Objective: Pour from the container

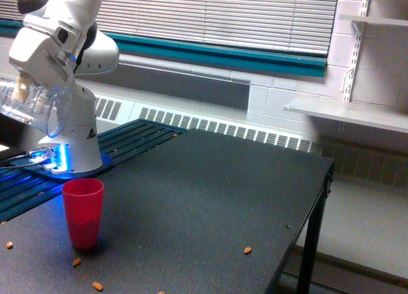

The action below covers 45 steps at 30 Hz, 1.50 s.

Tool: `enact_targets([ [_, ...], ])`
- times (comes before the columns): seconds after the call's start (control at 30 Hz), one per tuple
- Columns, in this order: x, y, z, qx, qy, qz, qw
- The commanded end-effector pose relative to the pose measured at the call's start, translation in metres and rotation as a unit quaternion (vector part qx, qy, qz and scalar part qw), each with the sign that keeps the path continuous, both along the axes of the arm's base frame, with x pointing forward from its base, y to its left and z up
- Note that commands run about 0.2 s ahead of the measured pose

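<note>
Where pincer point(29, 93) blurs, container point(38, 109) tipped sideways, contents unclear

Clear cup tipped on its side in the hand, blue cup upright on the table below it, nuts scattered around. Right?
One error: the cup on the table is red, not blue, as the exterior view shows. The rest holds: the hand holds the clear cup tipped sideways, and nuts lie scattered.

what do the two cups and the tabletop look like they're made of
Clear cup in the gripper: see-through plastic, apparently; the robot base shows through it. Red cup: opaque plastic, slight sheen. Tabletop: dark, matte, finely speckled, possibly laminate.
</note>
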State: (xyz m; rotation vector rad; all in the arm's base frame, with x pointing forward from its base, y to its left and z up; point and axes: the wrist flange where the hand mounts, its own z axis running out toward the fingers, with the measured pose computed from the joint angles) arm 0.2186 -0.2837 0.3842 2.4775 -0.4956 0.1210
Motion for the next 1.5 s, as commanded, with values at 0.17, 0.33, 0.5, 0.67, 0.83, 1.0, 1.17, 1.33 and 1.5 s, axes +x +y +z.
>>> enact_targets([
  [0.17,0.0059,0.003,0.005,-0.01,0.033,0.027,0.999],
  [0.33,0.0097,0.0038,0.0048,-0.012,0.042,0.037,0.9984],
  [0.5,0.0111,0.0035,0.0043,-0.016,0.048,0.04,0.9979],
  [0.67,0.013,0.0026,0.0074,-0.023,0.055,0.044,0.9972],
  [0.83,0.0126,0.0024,0.0087,-0.024,0.064,0.042,0.9968],
  [1.0,0.0129,0.0028,0.0102,-0.026,0.069,0.045,0.9963],
  [1.17,0.0131,0.003,0.0115,-0.027,0.072,0.047,0.9959],
  [1.33,0.0129,0.0032,0.0118,-0.027,0.072,0.047,0.9959],
  [1.5,0.0116,0.0036,0.0103,-0.025,0.069,0.045,0.9963],
])
